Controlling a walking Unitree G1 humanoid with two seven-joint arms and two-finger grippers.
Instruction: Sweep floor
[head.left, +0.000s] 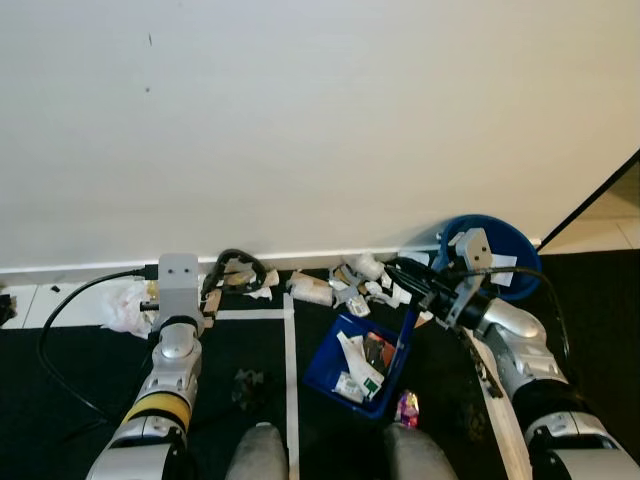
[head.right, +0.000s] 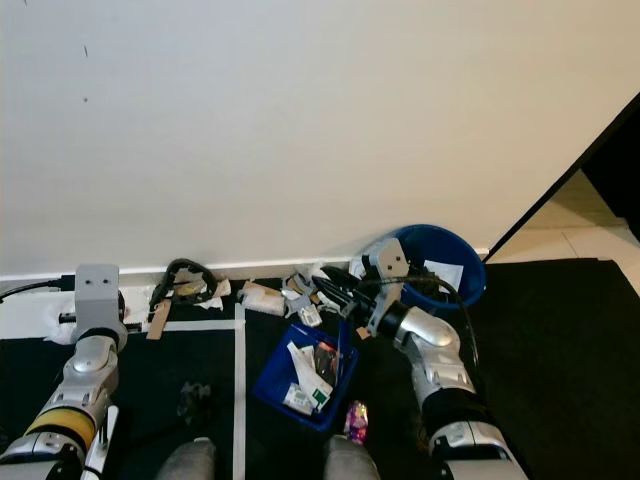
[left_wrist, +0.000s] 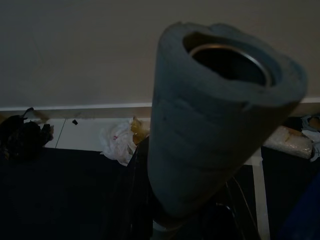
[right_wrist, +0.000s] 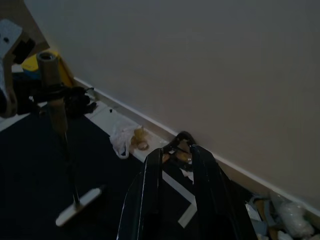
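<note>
Left wrist view | left end effector (left_wrist: 165, 220) grips foam-padded tubular handle (left_wrist: 210, 125)

Plain white wall (head.left: 320, 120) with white skirting board (head.left: 90, 266) along its foot. Black carpet (head.right: 560, 360) marked with white tape lines (head.left: 291, 350). Pale tiled strip (head.left: 60, 300) beside the skirting; further pale tiles (head.right: 560, 240) past the carpet's far edge.

A plain off-white wall (head.left: 320, 120) fills the upper half of the scene, from nine to three o'clock. A white baseboard (head.left: 90, 266) runs along its foot. Below lies a dark black carpet (head.right: 560, 350), marked with white tape lines (head.left: 292, 370). Pale floor tiles (head.left: 610, 225) show at three o'clock.
</note>
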